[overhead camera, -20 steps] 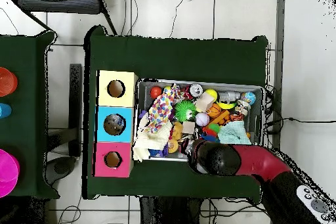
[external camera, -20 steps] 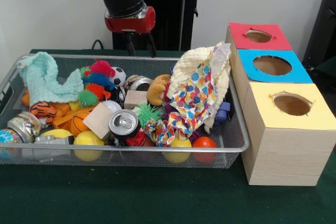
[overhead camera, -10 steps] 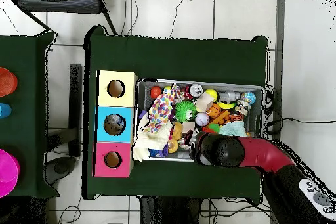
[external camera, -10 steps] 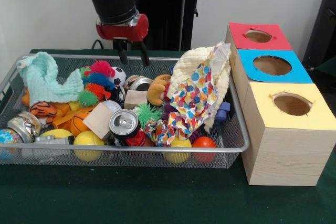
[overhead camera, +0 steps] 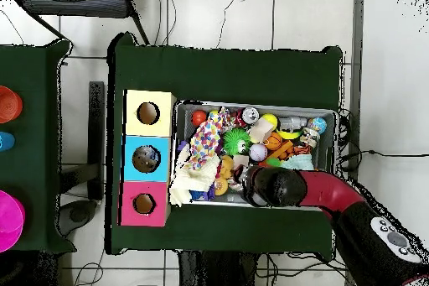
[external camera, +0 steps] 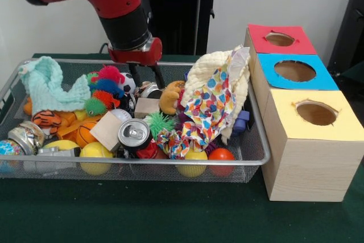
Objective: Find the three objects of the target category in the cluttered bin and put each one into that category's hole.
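Note:
My gripper [external camera: 147,78] hangs open over the back of the wire bin [external camera: 170,162], with nothing between its fingers. Its fingertips [external camera: 135,75] sit just above a soccer ball [external camera: 128,82] and a silver can [external camera: 151,90]. A second can [external camera: 134,134] lies near the front, beside a wooden block [external camera: 108,130]. Another block [external camera: 147,106], a brown plush [external camera: 169,98] and a green spiky ball [external camera: 159,122] lie close by. In the overhead view the arm's head [overhead camera: 272,186] hides the gripper. The box beside the bin has a red hole [external camera: 280,39], a blue hole [external camera: 294,71] and a yellow hole [external camera: 316,113].
A patterned cloth [external camera: 210,106] and a cream cloth [external camera: 213,66] are heaped at the bin's end nearest the box. A mint cloth [external camera: 48,86] drapes the opposite end. Yellow balls [external camera: 95,155], an orange basketball [external camera: 85,132] and fuzzy balls [external camera: 108,75] fill the rest.
The arm has come down and swung into the bin. The open gripper dropped from above the back rim to just over the soccer ball and can.

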Motion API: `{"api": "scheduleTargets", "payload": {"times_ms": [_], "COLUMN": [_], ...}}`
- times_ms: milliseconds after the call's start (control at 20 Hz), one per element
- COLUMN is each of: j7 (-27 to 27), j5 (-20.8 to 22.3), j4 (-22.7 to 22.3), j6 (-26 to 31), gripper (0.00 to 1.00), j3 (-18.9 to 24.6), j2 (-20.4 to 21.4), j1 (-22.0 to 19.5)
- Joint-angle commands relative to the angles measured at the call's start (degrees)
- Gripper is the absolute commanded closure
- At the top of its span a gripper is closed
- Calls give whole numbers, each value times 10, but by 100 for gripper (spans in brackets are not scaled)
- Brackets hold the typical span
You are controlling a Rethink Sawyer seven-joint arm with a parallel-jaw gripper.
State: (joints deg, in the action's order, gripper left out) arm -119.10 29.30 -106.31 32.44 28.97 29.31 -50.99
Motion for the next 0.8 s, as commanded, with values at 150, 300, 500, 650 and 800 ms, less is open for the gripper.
{"api": "scheduleTargets", "payload": {"times_ms": [150, 300, 500, 650, 800], "j7": [33, 29, 26, 31, 33], "j5": [70, 86, 106, 117, 116], "j4": [89, 107, 139, 164, 180], "j6": [-4, -7, -4, 1, -12], "gripper": [0, 0, 0, 0, 0], "j3": [-56, -72, -97, -110, -109], "j2": [-52, -72, -108, -129, -146], "j1": [20, 28, 41, 47, 43]}}
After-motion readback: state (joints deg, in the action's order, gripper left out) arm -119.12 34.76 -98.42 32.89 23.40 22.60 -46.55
